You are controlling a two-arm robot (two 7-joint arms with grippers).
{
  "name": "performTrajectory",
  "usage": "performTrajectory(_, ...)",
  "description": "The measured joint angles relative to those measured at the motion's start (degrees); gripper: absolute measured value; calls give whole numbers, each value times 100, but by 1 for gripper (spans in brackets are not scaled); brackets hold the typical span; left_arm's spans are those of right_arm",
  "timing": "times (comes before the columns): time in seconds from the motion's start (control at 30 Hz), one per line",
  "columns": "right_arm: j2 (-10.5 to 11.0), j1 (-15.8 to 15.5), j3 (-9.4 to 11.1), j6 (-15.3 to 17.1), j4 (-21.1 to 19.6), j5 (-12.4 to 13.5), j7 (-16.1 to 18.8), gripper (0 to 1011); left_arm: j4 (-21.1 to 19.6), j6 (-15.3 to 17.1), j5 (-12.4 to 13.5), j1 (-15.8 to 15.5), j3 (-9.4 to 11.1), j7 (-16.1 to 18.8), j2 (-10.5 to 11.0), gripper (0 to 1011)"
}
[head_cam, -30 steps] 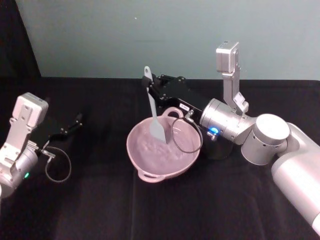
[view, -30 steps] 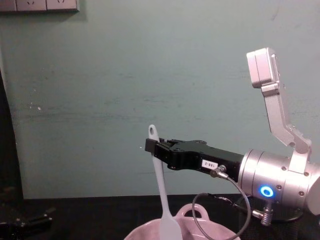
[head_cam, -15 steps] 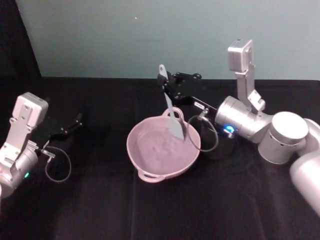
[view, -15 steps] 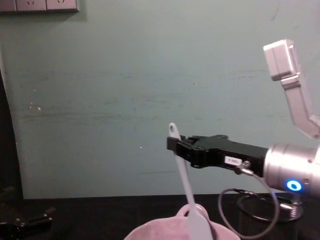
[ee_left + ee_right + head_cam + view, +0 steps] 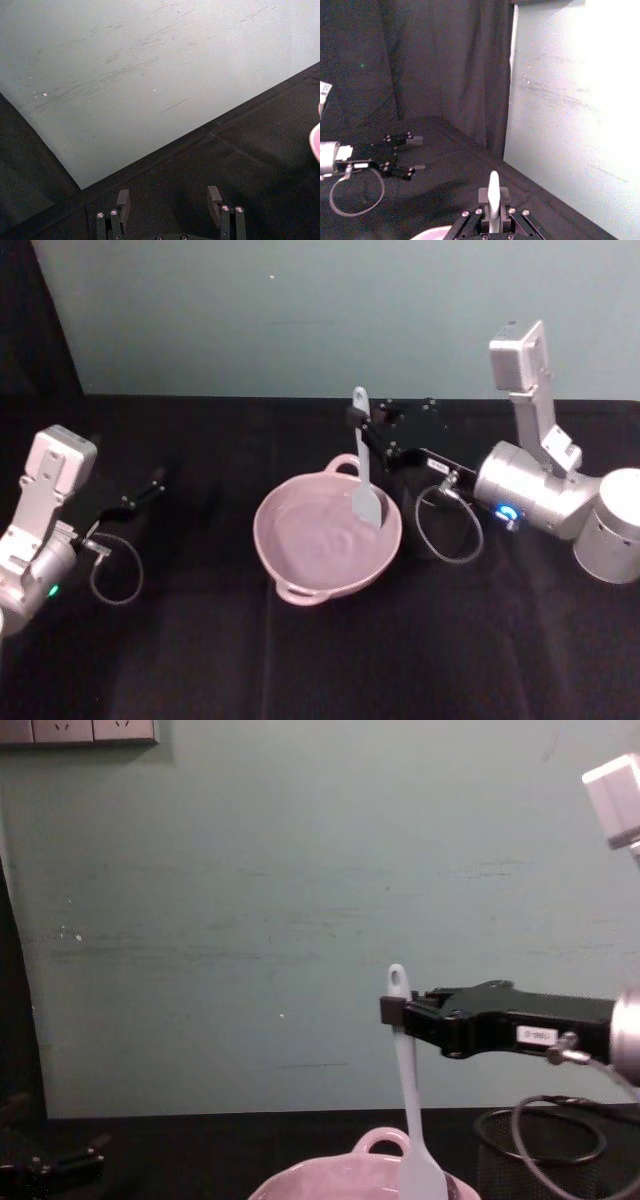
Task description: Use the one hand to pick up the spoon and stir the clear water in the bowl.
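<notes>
Right hand (image 5: 362, 426) high and forward, fingers pinched; left hand (image 5: 153, 482) low at left, fingers apart.

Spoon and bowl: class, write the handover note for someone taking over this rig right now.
Right claw: shut on the spoon near the handle's top, spoon upright.
Left claw: open, parked low at the left of the table.
Bowl: mid-table, holding water; the scoop is down inside its right side.
Done: spoon picked up and brought into the bowl.
Left: stir the water.
</notes>
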Motion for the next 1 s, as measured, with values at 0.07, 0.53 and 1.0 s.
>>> performTrajectory(0.07, 161, -115, 40, 210, -291, -3, -25, 126, 0, 0, 0, 0, 0, 0, 0, 1011)
performTrajectory(0.53, 758, -497, 163, 1099, -1261, 398, 103, 126, 0, 0, 0, 0, 0, 0, 0, 1011)
performTrajectory(1.0, 466, -392, -156, 1155, -1115, 999, 411, 126, 0, 0, 0, 0, 0, 0, 0, 1011)
